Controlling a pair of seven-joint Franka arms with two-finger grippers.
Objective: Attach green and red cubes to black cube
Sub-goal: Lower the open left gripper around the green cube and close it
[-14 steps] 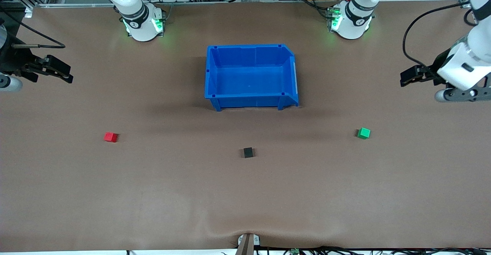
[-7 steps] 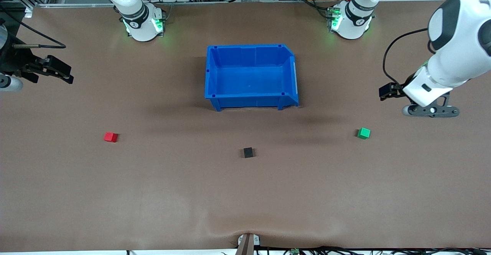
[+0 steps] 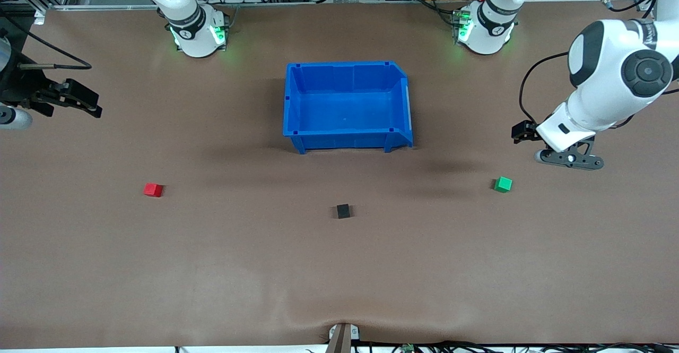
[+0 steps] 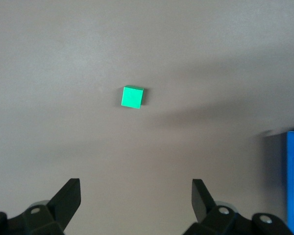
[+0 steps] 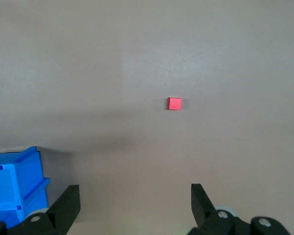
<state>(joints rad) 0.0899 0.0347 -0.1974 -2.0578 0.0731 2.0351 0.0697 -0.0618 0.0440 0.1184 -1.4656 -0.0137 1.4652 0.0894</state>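
Since a second ago my left gripper (image 3: 522, 131) has come down over bare table near the green cube (image 3: 503, 184), jaws wide, empty. Nearest me sit the green and red cubes, then the black cube (image 3: 343, 211). Right gripper (image 3: 85, 101) waits open.

No text, label, brand, number or sign can be read anywhere in these views. The small dark marks on the collars of the two robot bases are too small to make out.
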